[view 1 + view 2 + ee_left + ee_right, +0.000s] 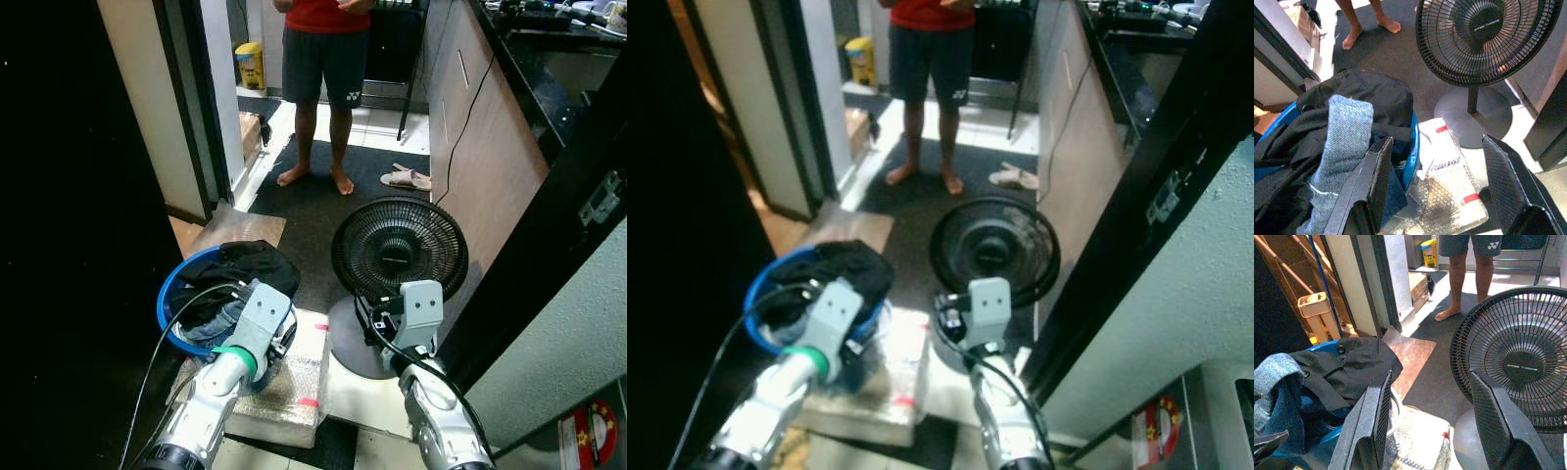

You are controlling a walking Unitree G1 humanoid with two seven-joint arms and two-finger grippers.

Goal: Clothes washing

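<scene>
- Beyond the fan, at the far end of the dark mat, we see a person (321,59) standing barefoot in a red top and dark shorts.
- Our landmark, the black floor fan (399,249), stands on its round base against the wooden cabinet side.
- Left of the fan sits the blue laundry basket (168,299), heaped with dark clothes (245,262) and a piece of blue denim (1344,142).
- Between basket and fan base lies a bubble-wrapped package (294,387) with red tape marks.
- Our left gripper (1435,188) hangs above the package beside the basket's rim, fingers spread wide and holding nothing; the clothes lie just to its left.
- Our right gripper (1430,423) hovers before the fan, fingers wide apart and empty, the basket well to its left.
</scene>
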